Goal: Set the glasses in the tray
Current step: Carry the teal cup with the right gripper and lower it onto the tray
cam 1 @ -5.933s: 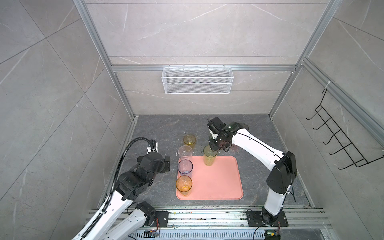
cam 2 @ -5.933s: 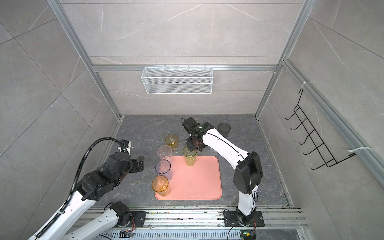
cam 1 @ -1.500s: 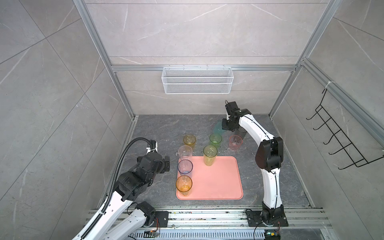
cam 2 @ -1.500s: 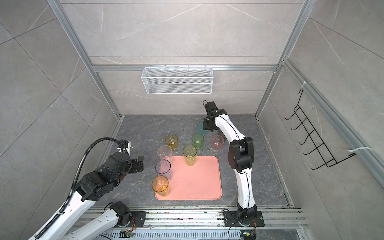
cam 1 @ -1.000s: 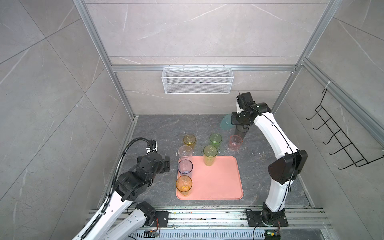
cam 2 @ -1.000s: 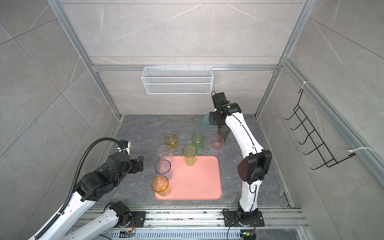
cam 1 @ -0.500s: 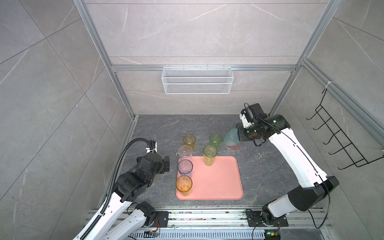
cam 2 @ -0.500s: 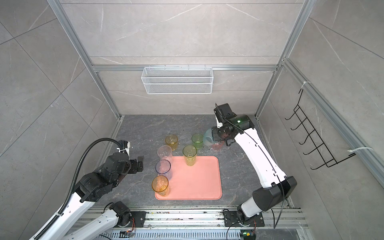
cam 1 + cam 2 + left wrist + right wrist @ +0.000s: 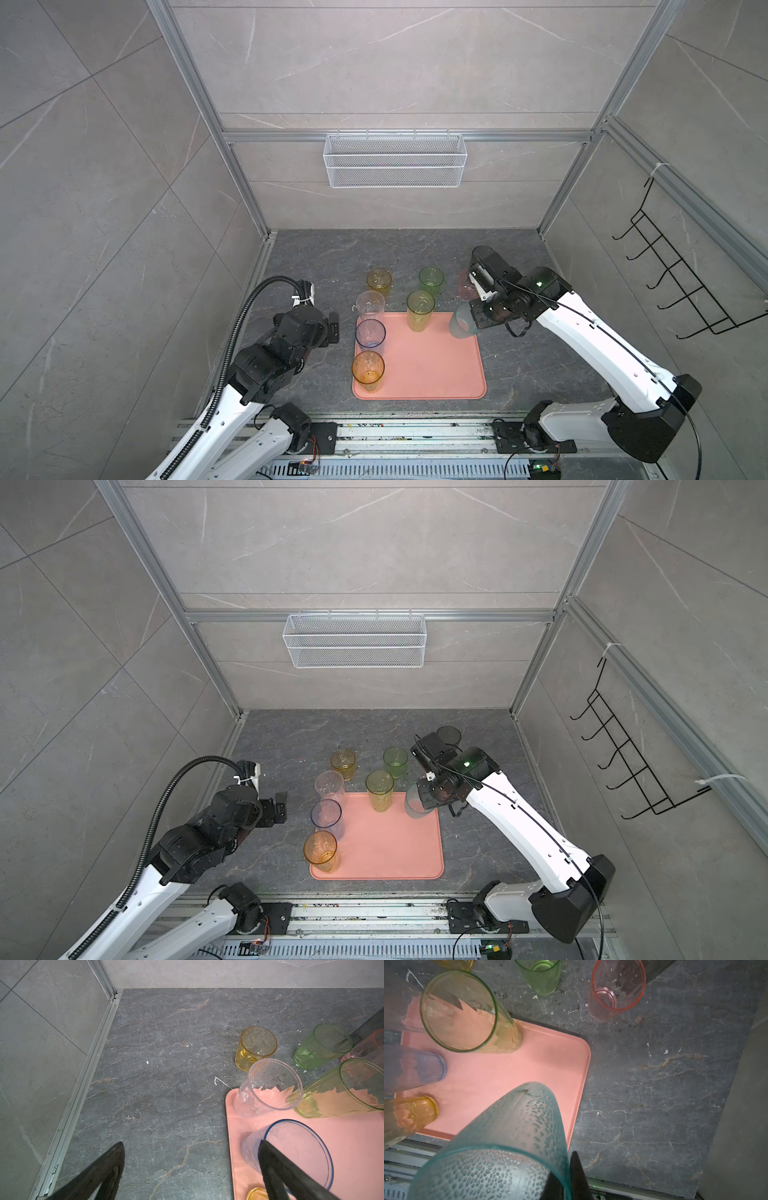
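My right gripper [image 9: 564, 1169] is shut on the rim of a tilted teal-grey glass [image 9: 460, 322] [image 9: 519, 1126], which hangs over the far right corner of the salmon-pink tray [image 9: 436, 374] [image 9: 395, 854]. Along the tray's left and far edges stand a clear glass [image 9: 370, 305], a blue one [image 9: 370, 332], an amber one [image 9: 368, 370] and a tall yellow-green one [image 9: 420, 309]. Behind the tray, on the floor, are a short amber glass [image 9: 379, 280], a green one [image 9: 431, 280], a pink one [image 9: 616, 989] and a smoky black one [image 9: 449, 733]. Left of the tray my left gripper [image 9: 191, 1146] [image 9: 332, 328] hovers open, holding nothing.
A white wire basket [image 9: 395, 166] hangs on the back wall and a black hook rack [image 9: 681, 286] on the right wall. Grey tiled walls close in three sides. The arms' base rail [image 9: 415, 432] runs along the front edge.
My right gripper has carried the teal-grey glass from the back of the floor forward and down to the tray's far right corner. The left arm has not moved.
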